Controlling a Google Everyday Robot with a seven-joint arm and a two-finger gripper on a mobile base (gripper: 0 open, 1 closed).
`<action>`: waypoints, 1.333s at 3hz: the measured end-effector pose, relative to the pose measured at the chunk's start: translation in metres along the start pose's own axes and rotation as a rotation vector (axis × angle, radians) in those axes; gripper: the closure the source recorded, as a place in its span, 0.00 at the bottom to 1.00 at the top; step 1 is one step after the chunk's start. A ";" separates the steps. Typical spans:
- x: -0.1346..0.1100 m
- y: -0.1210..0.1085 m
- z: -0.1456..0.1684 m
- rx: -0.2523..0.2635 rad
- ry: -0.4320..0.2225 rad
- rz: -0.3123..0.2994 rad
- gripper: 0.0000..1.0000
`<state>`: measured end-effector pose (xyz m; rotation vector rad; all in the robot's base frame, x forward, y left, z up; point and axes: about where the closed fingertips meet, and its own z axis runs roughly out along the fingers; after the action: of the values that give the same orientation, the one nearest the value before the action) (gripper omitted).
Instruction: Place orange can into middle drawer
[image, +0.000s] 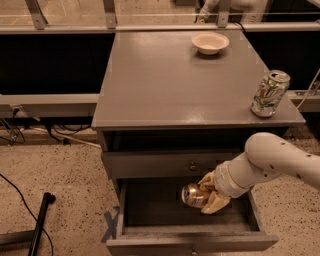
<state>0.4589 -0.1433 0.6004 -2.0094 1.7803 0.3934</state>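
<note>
The orange can (193, 195) lies on its side in my gripper (206, 196), its silver end facing left. The gripper is shut on the can and holds it inside the open middle drawer (190, 242), just above the dark floor, right of centre. My white arm (272, 162) reaches in from the right, over the drawer's right wall. The drawer is pulled out towards the camera, with a small knob on its front.
A closed grey drawer front (170, 165) with a knob sits just above the open one. On the cabinet top (170, 85) stand a white-and-green can (270, 93) at the right edge and a white bowl (210, 43) at the back. A black pole (40, 222) lies on the floor left.
</note>
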 end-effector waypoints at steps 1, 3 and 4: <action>-0.001 0.001 -0.001 -0.005 0.000 -0.001 1.00; 0.090 0.016 0.024 0.076 0.266 0.086 1.00; 0.141 0.026 0.039 0.069 0.299 0.149 1.00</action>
<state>0.4557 -0.2490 0.4958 -1.9764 2.0997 0.0748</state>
